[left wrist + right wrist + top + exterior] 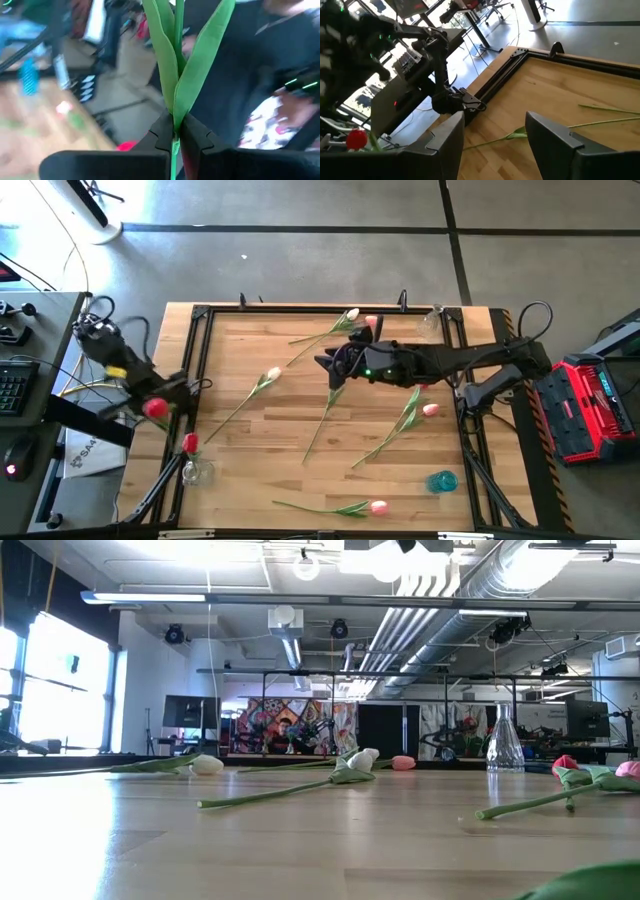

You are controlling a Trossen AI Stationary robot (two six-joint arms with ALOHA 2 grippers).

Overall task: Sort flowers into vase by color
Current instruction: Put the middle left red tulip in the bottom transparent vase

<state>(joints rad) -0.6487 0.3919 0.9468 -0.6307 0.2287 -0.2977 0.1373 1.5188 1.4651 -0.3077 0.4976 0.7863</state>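
My left gripper [163, 393] hovers over the table's left edge, shut on a red tulip [155, 408]. In the left wrist view only that tulip's green leaves [192, 65] show. Another red tulip [190, 443] stands in a clear vase [196, 472] at the near-left corner. My right gripper [328, 370] is open above the middle of the table, with a stem [490, 141] lying on the wood below its fingers. Cream tulips [273, 375] [352, 315] and pink tulips [372, 322] [430, 410] [378, 506] lie flat on the table. My left gripper pinches the red tulip's stem [174, 145] between its two fingers, just below where the leaves [175, 107] part from it. The tulip is lifted clear of the table. Its head is outside the wrist view.
A clear vase [432, 320] stands at the far-right corner and a blue vase [441, 480] near the near-right corner. A black frame [200, 315] runs round the wooden table. A desk with a keyboard and mouse stands to the left, a red case to the right.
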